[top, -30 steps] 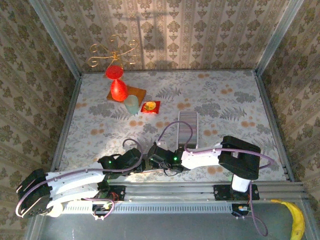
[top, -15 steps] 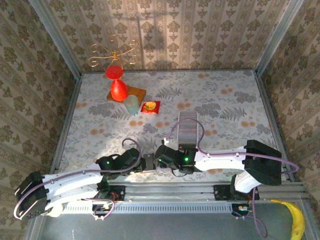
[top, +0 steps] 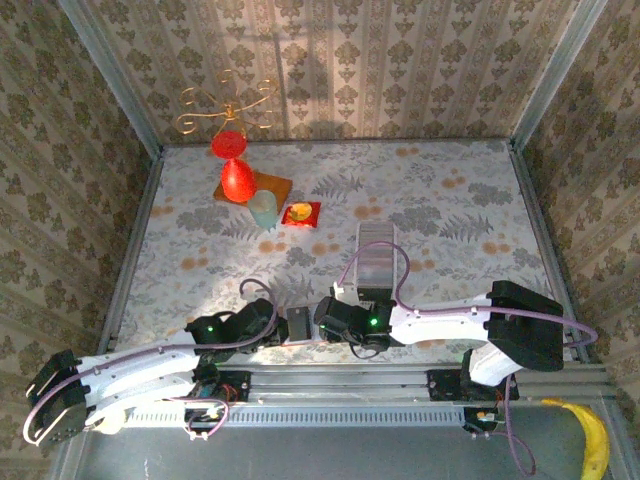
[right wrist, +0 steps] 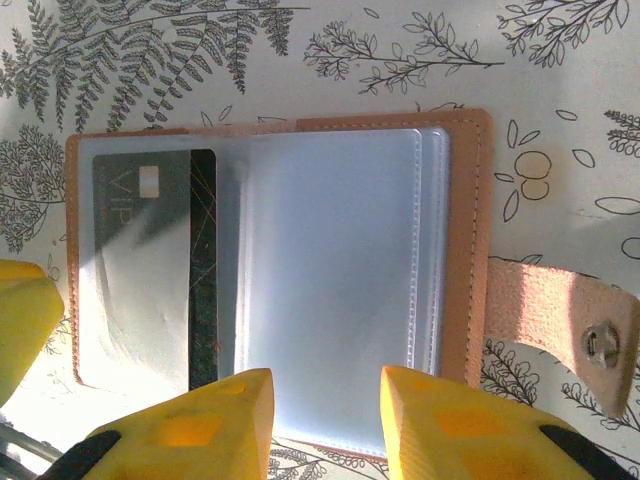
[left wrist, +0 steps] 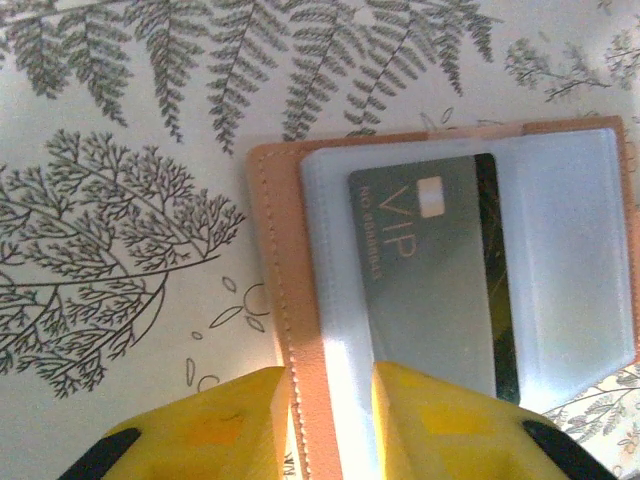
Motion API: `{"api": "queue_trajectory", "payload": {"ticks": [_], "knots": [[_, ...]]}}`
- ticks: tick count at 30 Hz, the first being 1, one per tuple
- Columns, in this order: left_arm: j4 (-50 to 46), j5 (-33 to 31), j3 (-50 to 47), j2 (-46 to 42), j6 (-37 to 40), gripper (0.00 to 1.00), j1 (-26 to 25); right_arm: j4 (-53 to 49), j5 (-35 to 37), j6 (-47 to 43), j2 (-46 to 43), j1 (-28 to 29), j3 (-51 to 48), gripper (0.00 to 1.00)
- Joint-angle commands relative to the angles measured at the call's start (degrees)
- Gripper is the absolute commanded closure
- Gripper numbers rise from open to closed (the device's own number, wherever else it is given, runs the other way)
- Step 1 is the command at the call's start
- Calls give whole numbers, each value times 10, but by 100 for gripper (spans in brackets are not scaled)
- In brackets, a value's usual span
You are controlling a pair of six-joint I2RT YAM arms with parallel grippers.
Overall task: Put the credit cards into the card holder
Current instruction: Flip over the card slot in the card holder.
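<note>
Right wrist view: the holder (right wrist: 300, 270) lies open on the table (right wrist: 560, 80), with one card (right wrist: 150, 260) in its 9 o'clock sleeve and its strap (right wrist: 560, 330) out at 3. My right gripper (right wrist: 325, 400) stands at its 6 o'clock edge, jaws apart, gripping nothing. My left gripper (left wrist: 330, 410) straddles the leather edge beside the card; whether it pinches I cannot tell. From above, the holder sits at the table's 6 o'clock.

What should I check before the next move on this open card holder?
1. Card holder lies open, sleeves up: ok.
2. VIP card sits inside a clear sleeve: ok.
3. Left pincer jaws apart, straddling the tan edge: ok.
4. Right pincer jaws apart over the sleeves' near edge: ok.
5. Either pincer touching the holder: cannot tell.
6. Snap strap lies out to the side: ok.
</note>
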Motion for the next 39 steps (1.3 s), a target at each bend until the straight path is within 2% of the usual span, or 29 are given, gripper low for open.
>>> {"api": "queue_trajectory", "payload": {"ticks": [1,10,16,30,39], "knots": [[-12,-12,-10,-3,-11,75,-3,-25,17,11,16,5,4,66],[-11,-17,-19,2,-14,83,-3,-40,13,15,44,10,17,63],[-5,-16,-22,11,-15,86,-3,-15,4,17,58,12,22,61],[12,-11,-25,35,-16,88,-3,8,7,24,47,11,20,58],[12,-11,-25,35,-17,88,-3,-12,22,24,23,13,20,57]]}}
